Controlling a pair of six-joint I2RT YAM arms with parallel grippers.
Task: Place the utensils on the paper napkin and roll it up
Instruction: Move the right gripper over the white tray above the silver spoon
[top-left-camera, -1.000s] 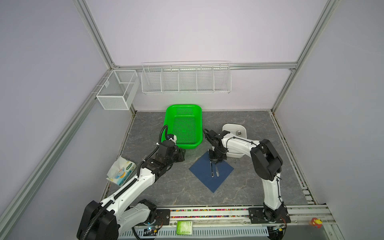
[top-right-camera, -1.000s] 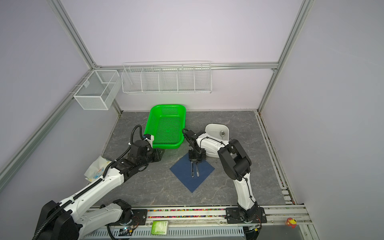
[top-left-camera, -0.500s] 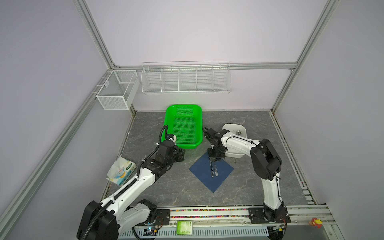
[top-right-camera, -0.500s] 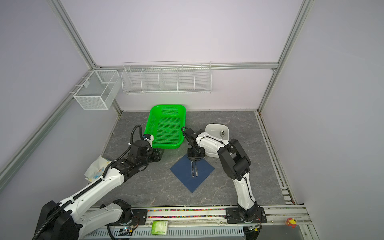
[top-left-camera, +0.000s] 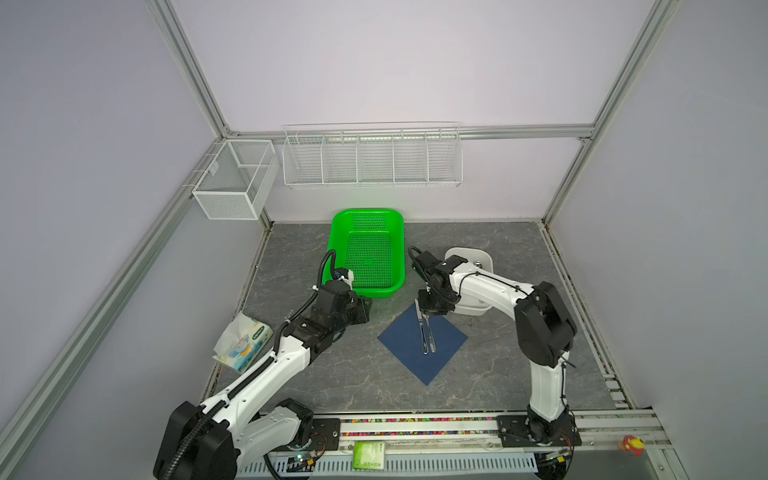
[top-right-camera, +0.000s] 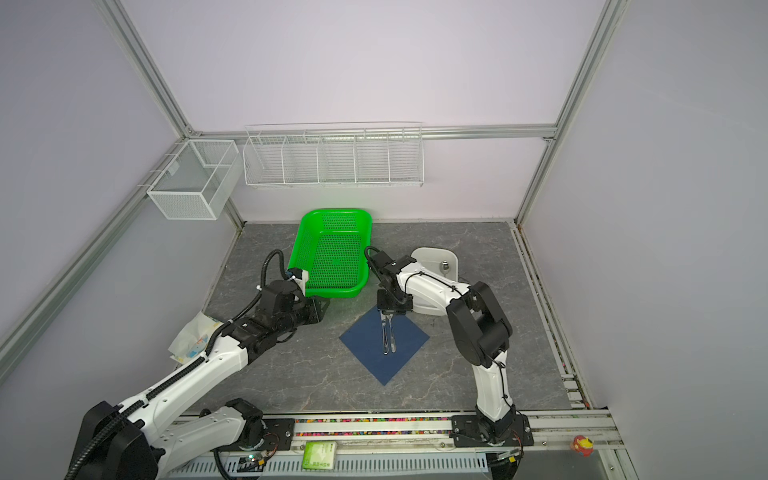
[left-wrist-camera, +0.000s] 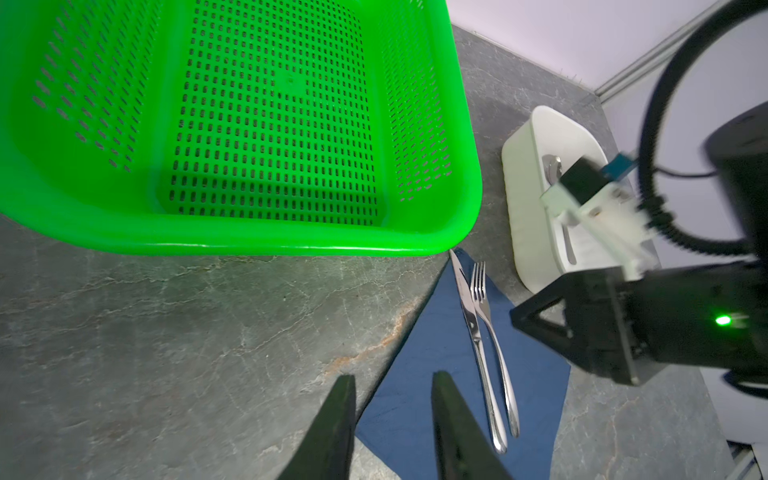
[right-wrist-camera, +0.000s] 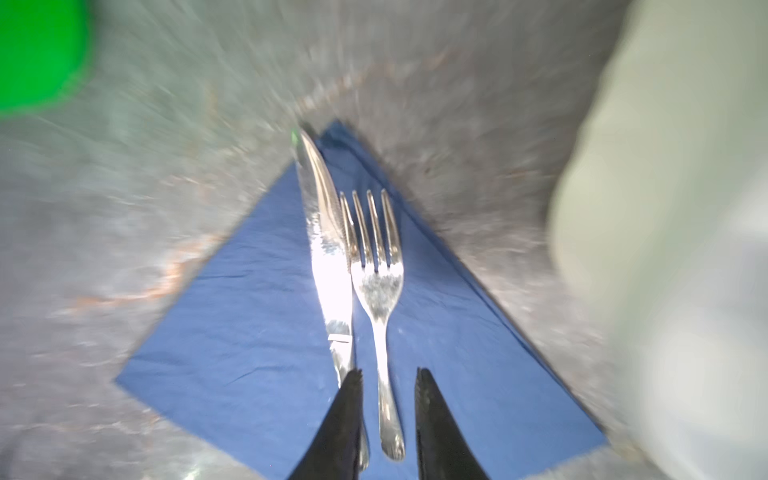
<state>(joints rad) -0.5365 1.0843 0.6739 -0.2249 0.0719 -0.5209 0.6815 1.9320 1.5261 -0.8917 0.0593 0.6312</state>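
Note:
The dark navy paper napkin (top-left-camera: 424, 347) (top-right-camera: 384, 353) lies flat as a diamond in both top views. Two of the utensils rest side by side on it: a knife (top-left-camera: 419, 326) (right-wrist-camera: 328, 249) and a fork (top-left-camera: 430, 336) (right-wrist-camera: 378, 286). My right gripper (right-wrist-camera: 388, 374) (top-left-camera: 428, 316) hovers open just above the fork's handle, which lies free between the fingers. A spoon (left-wrist-camera: 552, 166) sits inside the white bin (left-wrist-camera: 519, 232). My left gripper (left-wrist-camera: 392, 378) (top-left-camera: 365, 309) stands open and empty over the bare table left of the napkin, near the basket's front.
A green perforated basket (top-left-camera: 368, 253) stands behind the napkin. The white bin (top-left-camera: 469, 253) is to the napkin's back right, under the right arm. A white tissue pack (top-left-camera: 243, 345) lies at the left table edge. Wire racks (top-left-camera: 372, 158) hang on the back wall.
The right gripper rose over the napkin and its jaws have parted, leaving the fork lying beside the knife. The left arm has hardly moved.

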